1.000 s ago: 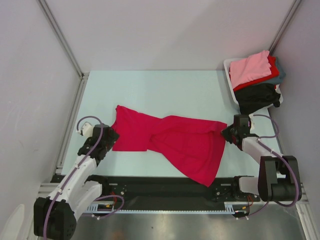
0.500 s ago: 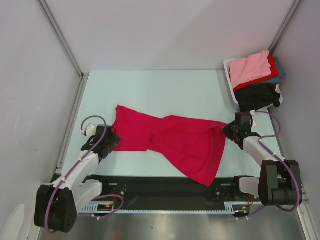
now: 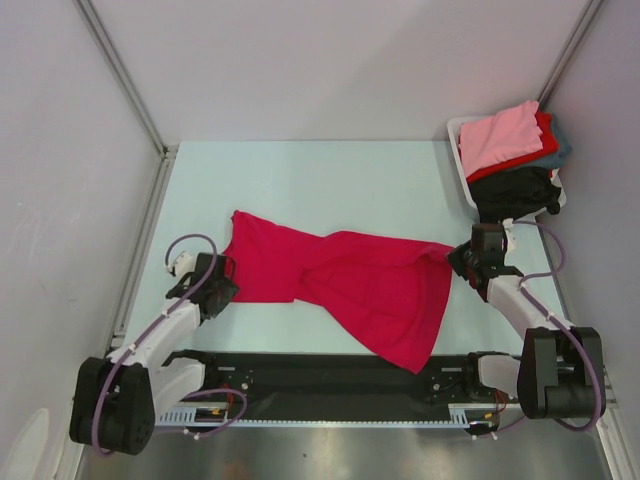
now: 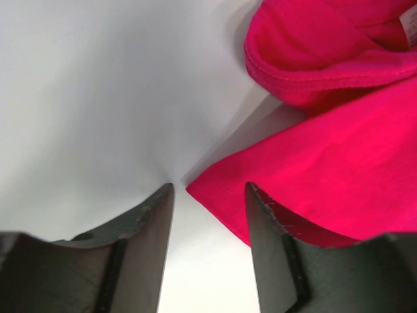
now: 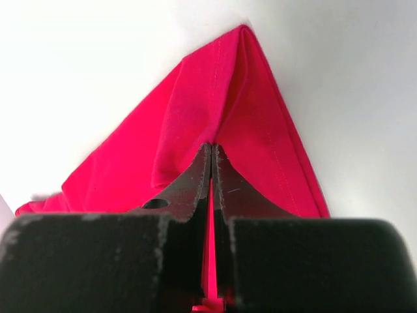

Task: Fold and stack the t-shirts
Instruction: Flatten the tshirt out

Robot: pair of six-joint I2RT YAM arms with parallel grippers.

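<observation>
One crimson-magenta cloth t-shirt (image 3: 340,275), long axis left-right, our right hand (image 5: 212,149) pinching its corner, our left hand (image 4: 208,188) parted, four other t-shirts (image 3: 505,140) piled

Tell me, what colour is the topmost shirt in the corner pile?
Topmost shirt is light pink, clearest in the top external view.

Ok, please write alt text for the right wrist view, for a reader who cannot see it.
The right gripper is shut on an edge of the crimson t-shirt, whose cloth rises beyond it as a peaked fold. Pale table lies around.
</observation>
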